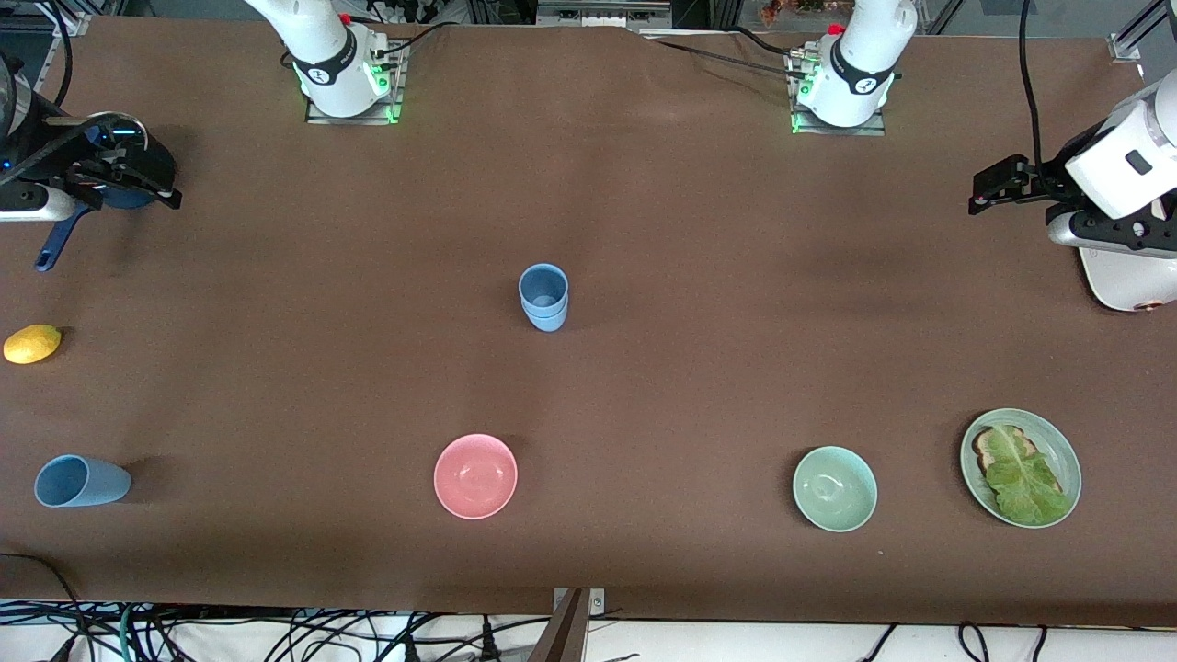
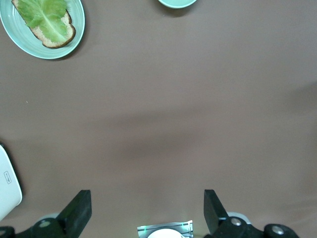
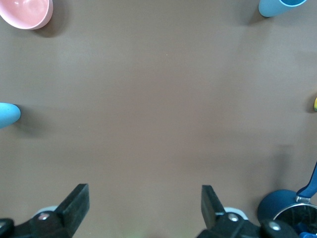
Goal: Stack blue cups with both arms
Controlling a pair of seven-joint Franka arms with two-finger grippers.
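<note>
Front view: two blue cups sit nested as a stack [image 1: 543, 297] mid-table [image 1: 644, 230]. A third cup [image 1: 81, 481] stands upright at the right arm's end, nearer the camera than the lemon [image 1: 32, 344].

Left wrist view: the left pincer [image 2: 147, 210] is spread and empty, waiting over bare table.

Right wrist view: the right pincer [image 3: 144, 207] is spread over the table beside the saucepan [image 3: 282, 208]. The third cup is likely next; the right arm must reach it and grip its wall.

saucepan [image 1: 110, 188] mostly hidden under right tool [image 1: 138, 179]
</note>
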